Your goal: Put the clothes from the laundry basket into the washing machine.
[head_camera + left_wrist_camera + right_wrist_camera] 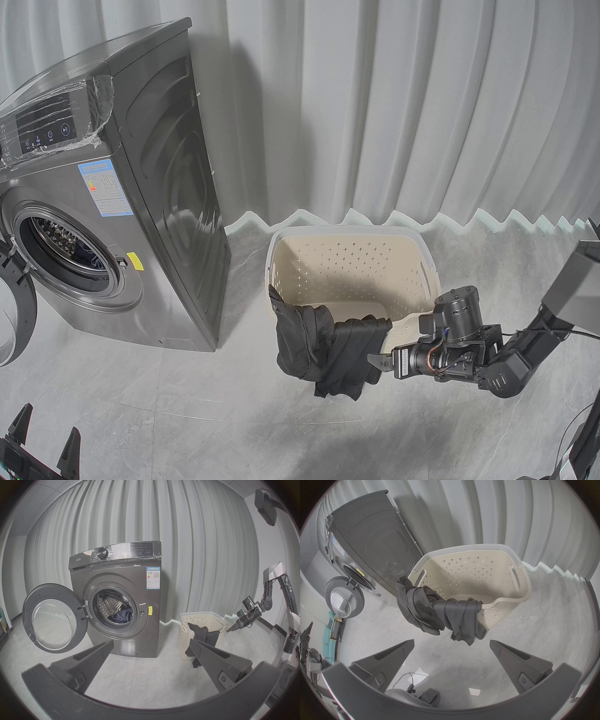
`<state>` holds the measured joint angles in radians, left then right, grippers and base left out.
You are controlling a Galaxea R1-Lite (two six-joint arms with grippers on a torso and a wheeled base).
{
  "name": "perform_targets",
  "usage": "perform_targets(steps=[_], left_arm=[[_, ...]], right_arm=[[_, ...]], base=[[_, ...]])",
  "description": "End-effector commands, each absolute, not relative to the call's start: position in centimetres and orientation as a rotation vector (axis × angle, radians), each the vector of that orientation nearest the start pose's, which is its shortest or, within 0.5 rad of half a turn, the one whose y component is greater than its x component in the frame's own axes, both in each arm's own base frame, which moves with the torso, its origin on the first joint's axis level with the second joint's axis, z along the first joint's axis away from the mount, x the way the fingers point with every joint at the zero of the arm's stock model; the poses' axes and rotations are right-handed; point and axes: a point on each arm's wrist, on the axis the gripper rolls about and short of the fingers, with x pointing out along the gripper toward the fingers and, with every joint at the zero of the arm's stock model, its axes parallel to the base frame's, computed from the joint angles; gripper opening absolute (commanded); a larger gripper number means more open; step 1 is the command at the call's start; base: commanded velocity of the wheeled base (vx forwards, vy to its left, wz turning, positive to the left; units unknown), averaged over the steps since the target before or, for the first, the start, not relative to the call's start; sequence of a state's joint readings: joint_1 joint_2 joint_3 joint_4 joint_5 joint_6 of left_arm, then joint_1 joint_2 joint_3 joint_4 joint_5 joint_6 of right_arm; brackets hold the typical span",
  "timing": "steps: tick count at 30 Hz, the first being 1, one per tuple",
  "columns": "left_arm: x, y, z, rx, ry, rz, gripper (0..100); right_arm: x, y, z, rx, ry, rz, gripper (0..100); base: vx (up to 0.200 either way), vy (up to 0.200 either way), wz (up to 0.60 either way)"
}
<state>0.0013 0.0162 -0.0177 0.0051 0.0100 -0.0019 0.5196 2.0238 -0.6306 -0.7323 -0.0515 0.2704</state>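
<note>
Two grippers stand spread wide, with nothing between their fingers. Nearest, at the near left, the left gripper (pixel 50 424) hangs low over the floor (pixel 187 394), well apart from the work. Farther in and to the right, the right gripper (pixel 375 361) points leftward at the dark garment (pixel 325 350). Its tips are just beside the cloth's right edge; whether they touch it I cannot tell. That garment is draped over the near rim of the laundry basket (pixel 350 232), bunched into two lobes. Part of it hangs down the outside wall and part trails inside. It seems to be the last piece to move.

The step in hand appears to be taking hold of this garment. To do it well, I would drive the jaws onto the thick bunched fold at the rim rather than a loose hanging hem, so the whole piece comes up together. The lower finger should stay off the plastic rim, or the light basket may tip or drag along. Then lift straight up until the trailing end clears the wall before swinging left.

At the far left, the washing machine (pixel 169 187) stands with its door (pixel 25 306) swung open and the drum mouth (pixel 65 250) facing the near side. A dark piece of clothing (pixel 123 616) already lies inside. Farthest back hangs the pale curtain (pixel 406 106).
</note>
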Motion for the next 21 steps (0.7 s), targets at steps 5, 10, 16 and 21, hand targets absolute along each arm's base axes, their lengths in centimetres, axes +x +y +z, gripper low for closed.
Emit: perform_targets(steps=[5, 10, 16, 21], left_arm=[[-2.3, 0.0, 7.5, -0.005, 0.003, 0.012, 100], [-2.3, 0.0, 7.5, -0.005, 0.003, 0.012, 100], [-2.3, 0.0, 7.5, -0.006, 0.005, 0.012, 100], [-2.3, 0.0, 7.5, -0.006, 0.003, 0.012, 100]], right_arm=[[30.7, 17.7, 2.1, 0.091, 0.724, 0.349, 100], [31.8, 18.1, 1.1, 0.093, 0.729, 0.341, 100], [33.1, 18.5, 0.3, 0.094, 0.744, 0.329, 100], [34.4, 18.6, -0.5, 0.100, 0.746, 0.315, 100]], base=[[0.000, 0.000, 0.00], [0.000, 0.000, 0.00], [0.000, 0.000, 0.00], [0.000, 0.000, 0.00]])
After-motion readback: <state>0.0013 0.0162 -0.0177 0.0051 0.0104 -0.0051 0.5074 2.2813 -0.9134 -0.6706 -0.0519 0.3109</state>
